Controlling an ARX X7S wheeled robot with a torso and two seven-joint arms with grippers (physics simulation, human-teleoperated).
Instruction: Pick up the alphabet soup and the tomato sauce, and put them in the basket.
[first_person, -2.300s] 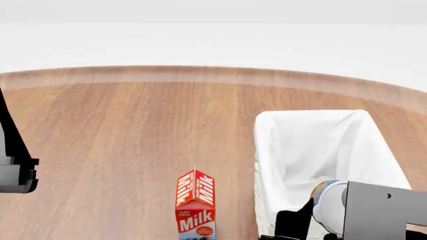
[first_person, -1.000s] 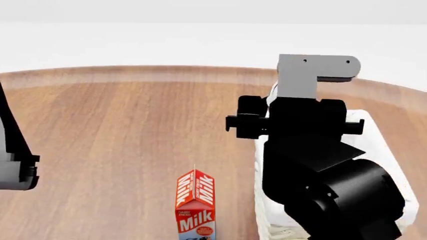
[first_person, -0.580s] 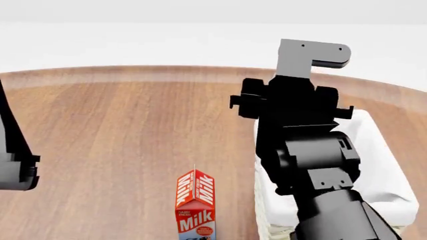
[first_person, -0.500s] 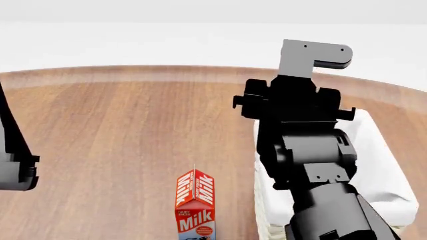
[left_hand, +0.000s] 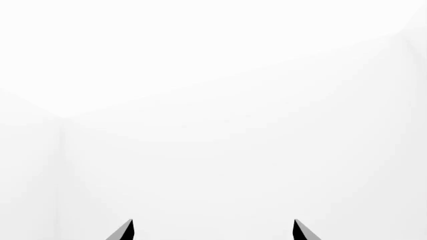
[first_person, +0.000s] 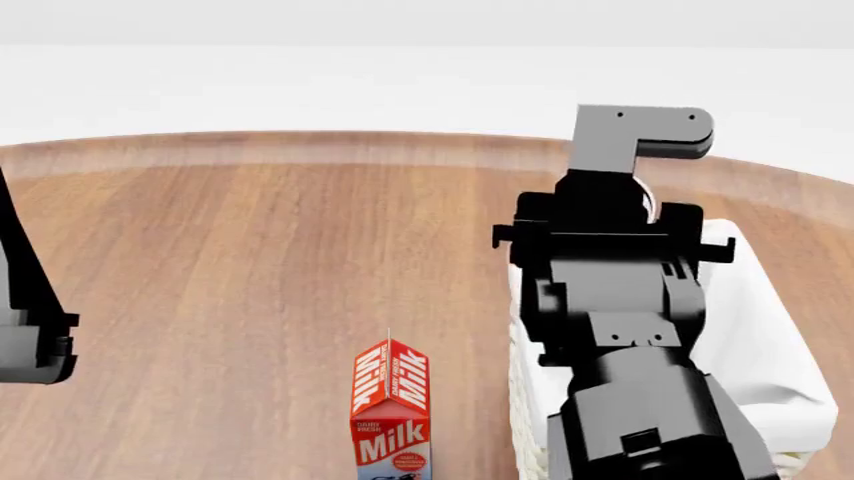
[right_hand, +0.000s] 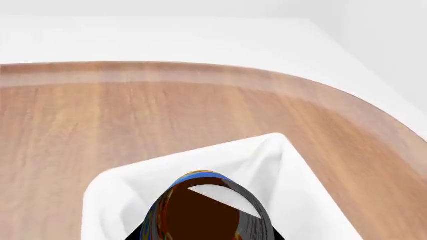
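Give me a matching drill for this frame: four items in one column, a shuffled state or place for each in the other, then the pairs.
1. milk carton
2. basket
3. alphabet soup
4. left gripper

A. open, nothing between its fingers
B. white lining, partly hidden by the right arm
C. red, upright on the wooden table
D. blue-and-orange label, hanging over the basket

Pairs: 1-C, 2-B, 3-D, 4-A
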